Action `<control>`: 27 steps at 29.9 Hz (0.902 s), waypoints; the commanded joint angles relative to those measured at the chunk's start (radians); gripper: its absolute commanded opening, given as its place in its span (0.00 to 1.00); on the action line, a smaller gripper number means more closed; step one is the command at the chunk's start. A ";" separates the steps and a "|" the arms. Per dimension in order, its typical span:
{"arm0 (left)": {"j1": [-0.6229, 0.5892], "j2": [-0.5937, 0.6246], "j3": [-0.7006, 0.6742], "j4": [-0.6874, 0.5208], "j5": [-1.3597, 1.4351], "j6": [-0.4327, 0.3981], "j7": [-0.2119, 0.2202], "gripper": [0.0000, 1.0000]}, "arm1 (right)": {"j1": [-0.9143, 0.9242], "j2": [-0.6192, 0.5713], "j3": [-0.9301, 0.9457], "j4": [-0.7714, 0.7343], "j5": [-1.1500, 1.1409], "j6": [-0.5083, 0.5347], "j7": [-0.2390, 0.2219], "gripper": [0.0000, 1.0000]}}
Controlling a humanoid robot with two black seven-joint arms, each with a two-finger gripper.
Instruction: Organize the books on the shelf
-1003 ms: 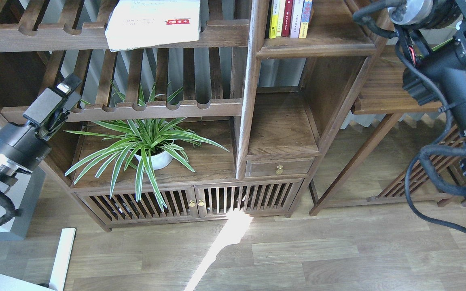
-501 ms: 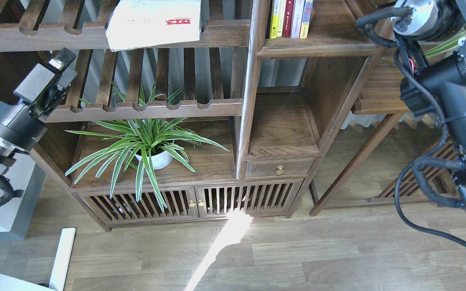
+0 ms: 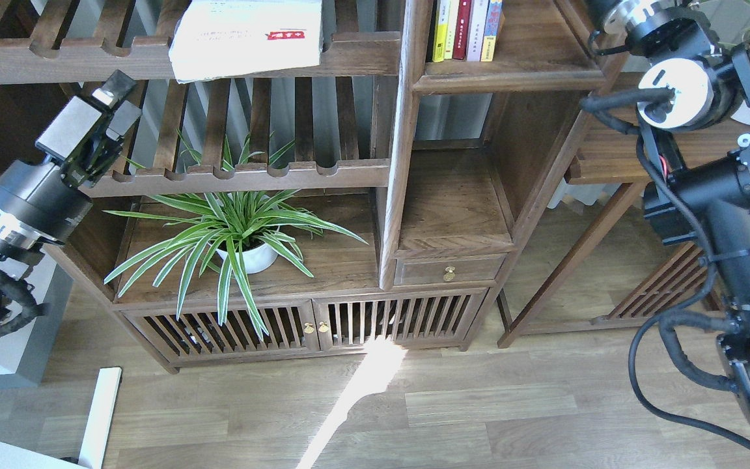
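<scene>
Dark-brown wooden shelf [image 3: 453, 202] showing matt grained planks, thick white book [image 3: 248, 36] at eleven o'clock showing matt paper, my left gripper [image 3: 111, 107] looking matt black and grey, floor [image 3: 479, 404] gleaming as smooth wood laminate.

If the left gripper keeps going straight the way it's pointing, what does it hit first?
Probably the thick white book with the red label on the upper slatted wooden rack; the left gripper points up-right, though depth is unclear.

Dark wooden shelving [image 3: 407, 195] on pale plank floor [image 3: 479, 404], bright sunlight streak [image 3: 362, 391] across it.
</scene>
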 commanded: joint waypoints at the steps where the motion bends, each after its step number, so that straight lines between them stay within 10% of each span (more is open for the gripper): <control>1: -0.002 -0.039 0.000 -0.010 0.000 0.000 0.000 0.93 | -0.030 0.016 0.032 0.002 0.000 0.114 0.001 0.99; 11: -0.019 -0.178 0.000 -0.028 -0.001 0.000 0.001 0.93 | -0.148 0.045 0.124 0.032 0.002 0.434 -0.002 0.99; 21: -0.025 -0.353 -0.017 -0.045 -0.001 0.000 -0.008 0.94 | -0.231 0.227 0.236 0.049 0.005 0.491 -0.006 0.99; 27: -0.013 -0.416 -0.017 -0.056 0.000 0.000 -0.089 0.94 | -0.218 0.266 0.263 0.049 0.031 0.482 -0.006 0.99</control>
